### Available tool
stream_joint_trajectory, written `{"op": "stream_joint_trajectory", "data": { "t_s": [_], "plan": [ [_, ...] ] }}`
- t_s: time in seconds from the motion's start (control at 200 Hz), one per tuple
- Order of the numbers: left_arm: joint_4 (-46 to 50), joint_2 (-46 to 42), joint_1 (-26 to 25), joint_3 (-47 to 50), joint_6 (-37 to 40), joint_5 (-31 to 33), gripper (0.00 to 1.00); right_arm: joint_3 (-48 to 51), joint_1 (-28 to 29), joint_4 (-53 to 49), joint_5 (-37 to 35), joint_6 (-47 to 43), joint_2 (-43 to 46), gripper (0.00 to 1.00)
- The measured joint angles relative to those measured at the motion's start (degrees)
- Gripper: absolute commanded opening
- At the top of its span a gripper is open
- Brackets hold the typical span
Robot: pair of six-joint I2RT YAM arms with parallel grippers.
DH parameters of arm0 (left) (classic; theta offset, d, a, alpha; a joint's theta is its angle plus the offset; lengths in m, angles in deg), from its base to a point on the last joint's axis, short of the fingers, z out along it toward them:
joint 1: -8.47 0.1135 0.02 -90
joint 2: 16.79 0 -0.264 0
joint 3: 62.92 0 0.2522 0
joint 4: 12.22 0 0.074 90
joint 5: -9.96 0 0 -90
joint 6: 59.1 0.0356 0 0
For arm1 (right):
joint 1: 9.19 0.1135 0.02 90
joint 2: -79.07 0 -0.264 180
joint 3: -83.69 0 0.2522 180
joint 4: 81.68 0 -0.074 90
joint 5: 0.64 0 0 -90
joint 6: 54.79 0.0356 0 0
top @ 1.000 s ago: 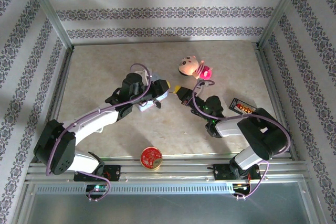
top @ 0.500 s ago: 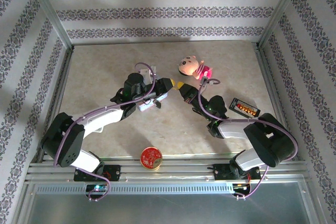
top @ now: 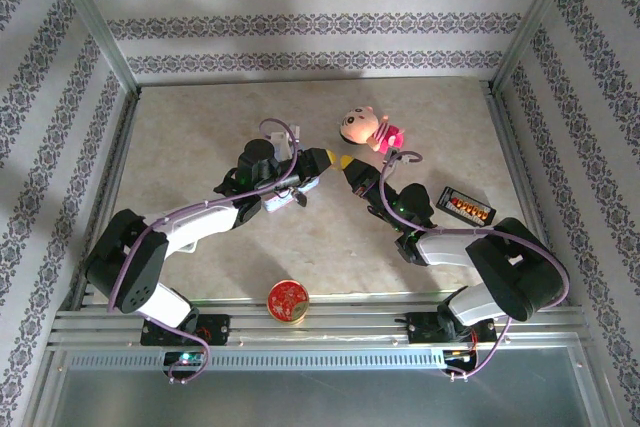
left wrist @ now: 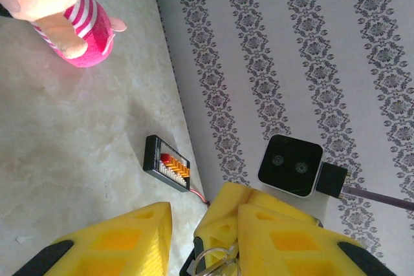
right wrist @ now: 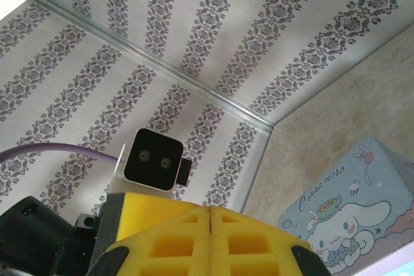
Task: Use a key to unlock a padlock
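Over the middle of the table my left gripper (top: 321,159) and right gripper (top: 346,163) meet tip to tip. In the left wrist view my left gripper (left wrist: 200,218) stands open, its yellow fingers (left wrist: 123,237) apart. The right gripper's shut yellow fingers (left wrist: 223,221) poke in between them. A silvery ring (left wrist: 208,254) with a thin metal piece lies against those tips at the bottom edge. I cannot tell whether it is the key or the padlock's shackle. In the right wrist view my right gripper (right wrist: 211,210) has its pads pressed flat together, with nothing showing between them.
A pale blue tin (right wrist: 349,214) lies under the left arm (top: 272,203). A pink plush doll (top: 367,129) sits just behind the grippers. A black connector board (top: 466,207) lies at the right, a round red tin (top: 287,300) at the front edge. Patterned walls enclose the table.
Both grippers have moved slightly back and closer, so their tips now meet. The left gripper's jaws have narrowed. The right gripper has stayed shut.
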Motion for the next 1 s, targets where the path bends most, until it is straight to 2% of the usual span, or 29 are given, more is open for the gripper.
{"op": "stream_joint_trajectory", "data": {
  "t_s": [0.55,0.665,0.884,0.999],
  "plan": [
    [-1.9,1.8,0.0,0.0,-2.1,-1.7,0.15,0.0,0.1,0.0,-1.0,0.0,-0.5,0.0],
    [-2.6,2.0,0.1,0.0,-2.6,-1.9,0.0,0.0,0.1,-0.2,-1.5,0.0,-0.9,0.0],
    [-3.4,2.1,0.4,-0.1,-2.8,-2.6,0.0,-0.1,0.1,-0.2,-1.9,0.0,-2.0,0.0],
    [-3.0,2.1,0.7,-0.4,-2.6,-3.0,0.0,-0.1,0.1,-0.1,-1.8,0.1,-2.3,0.27]
  ]
}}
